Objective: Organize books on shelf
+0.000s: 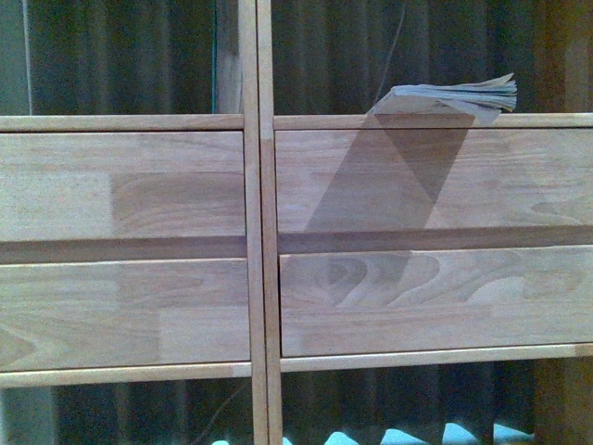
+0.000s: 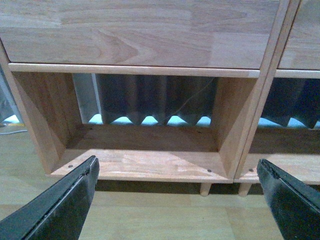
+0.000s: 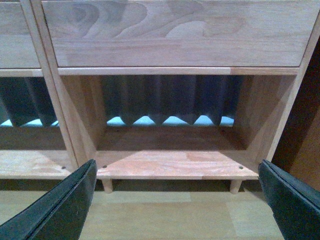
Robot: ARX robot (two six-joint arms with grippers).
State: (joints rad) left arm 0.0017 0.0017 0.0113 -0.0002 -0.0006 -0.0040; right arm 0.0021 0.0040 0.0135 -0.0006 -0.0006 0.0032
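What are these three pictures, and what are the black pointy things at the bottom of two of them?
A robot with two arms took them. One camera sits on its body and looks straight at a big wooden shelf with drawers. Up on the right lies a floppy book, flat, its pages facing us. The other two cameras ride on the robot's wrists, looking at the shelf's bottom compartments. The black pointy things are the fingers of its hands: the left hand in one picture and the right hand in the other. Both hands are wide open and hold nothing. Behind the shelf hangs a dark curtain.
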